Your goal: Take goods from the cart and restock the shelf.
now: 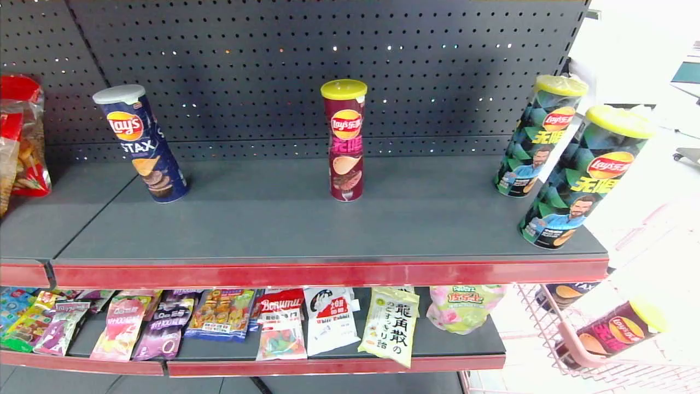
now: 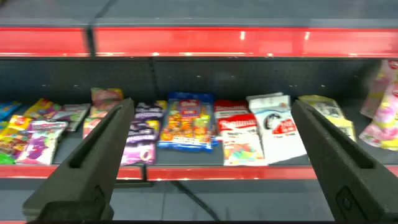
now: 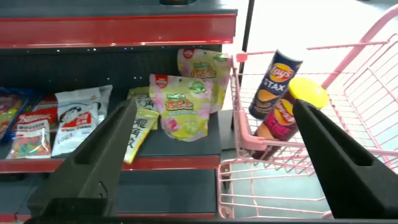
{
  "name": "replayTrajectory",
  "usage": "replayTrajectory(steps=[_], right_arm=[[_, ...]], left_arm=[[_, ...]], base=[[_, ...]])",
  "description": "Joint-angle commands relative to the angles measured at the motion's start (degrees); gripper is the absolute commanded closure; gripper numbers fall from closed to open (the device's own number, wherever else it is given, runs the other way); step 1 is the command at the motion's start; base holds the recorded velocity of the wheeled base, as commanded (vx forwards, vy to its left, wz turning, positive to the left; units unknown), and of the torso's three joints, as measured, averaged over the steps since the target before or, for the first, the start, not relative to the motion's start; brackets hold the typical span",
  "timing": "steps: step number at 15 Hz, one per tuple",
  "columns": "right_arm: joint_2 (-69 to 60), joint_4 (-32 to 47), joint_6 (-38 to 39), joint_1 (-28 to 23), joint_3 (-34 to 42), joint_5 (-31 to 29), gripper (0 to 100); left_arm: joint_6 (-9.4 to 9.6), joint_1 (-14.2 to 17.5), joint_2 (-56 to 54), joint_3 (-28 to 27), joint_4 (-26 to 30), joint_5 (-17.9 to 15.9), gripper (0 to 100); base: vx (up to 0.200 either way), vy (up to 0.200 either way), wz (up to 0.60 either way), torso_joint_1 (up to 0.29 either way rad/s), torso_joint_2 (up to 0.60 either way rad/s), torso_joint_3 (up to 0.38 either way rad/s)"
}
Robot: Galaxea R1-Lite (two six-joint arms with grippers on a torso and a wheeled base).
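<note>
- A dark grey pegboard back panel (image 1: 306, 65) rises behind the grey upper shelf board (image 1: 273, 224). Small points of light show through its holes.
- Ahead of the left claw (image 2: 208, 109) and above it runs a glossy red edge strip (image 2: 199, 40). A dark perforated back wall (image 2: 205, 78) stands beyond.
- Beyond the right claw (image 3: 212, 106), past the shelving's end, the room is washed in strong white light (image 3: 292, 25).
- Farther out on that bright side are a teal-topped piece of furniture (image 1: 686, 71) and a small caster (image 1: 678, 157) on pale floor (image 1: 656, 180).
</note>
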Motion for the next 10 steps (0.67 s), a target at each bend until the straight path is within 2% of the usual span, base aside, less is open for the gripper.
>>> replayTrajectory(steps=[1, 9, 10], right_arm=[[0.09, -0.02, 0.04, 0.04, 0.00, 0.01, 0], [0.09, -0.02, 0.04, 0.04, 0.00, 0.01, 0], [0.09, -0.02, 0.04, 0.04, 0.00, 0.01, 0]], left_arm=[[-0.03, 0.00, 0.05, 0.01, 0.02, 0.04, 0], [-0.03, 0.00, 0.05, 0.01, 0.02, 0.04, 0], [-0.03, 0.00, 0.05, 0.01, 0.02, 0.04, 0]], base=[[0.000, -0.200, 0.00, 0.007, 0.00, 0.002], [0.000, -0.200, 0.00, 0.003, 0.00, 0.002], [0.000, 0.000, 0.00, 0.000, 0.00, 0.000]])
